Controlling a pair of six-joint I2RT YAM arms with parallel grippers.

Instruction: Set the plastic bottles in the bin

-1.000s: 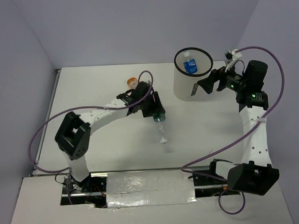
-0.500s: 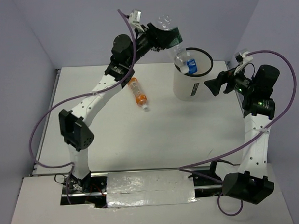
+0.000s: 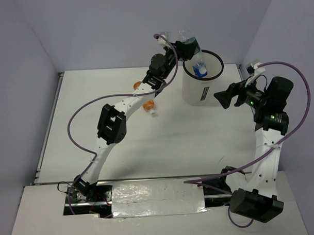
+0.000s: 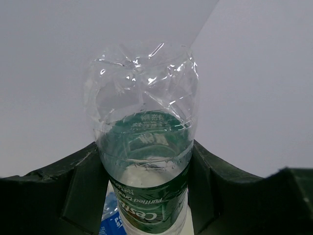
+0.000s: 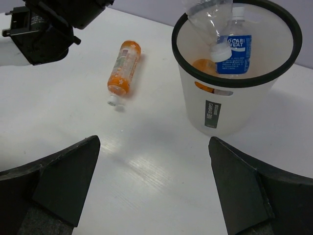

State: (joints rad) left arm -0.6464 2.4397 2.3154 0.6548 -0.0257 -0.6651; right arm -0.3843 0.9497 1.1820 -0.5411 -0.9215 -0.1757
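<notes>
Two arms of white links with small dark dots, left arm (image 3: pixel 129 104), right arm (image 3: pixel 266 147), boxy black joint housings, thin purple cables (image 3: pixel 69 130) looping wide toward nine and three o'clock, green light (image 3: pixel 271 115) on the right arm's black housing at three o'clock, dark matte wedge-shaped fingers (image 5: pixel 63 181)

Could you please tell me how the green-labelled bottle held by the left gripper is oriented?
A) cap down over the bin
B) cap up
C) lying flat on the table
A: the right wrist view shows the green-labelled bottle tilted cap-down into the bin.
</notes>
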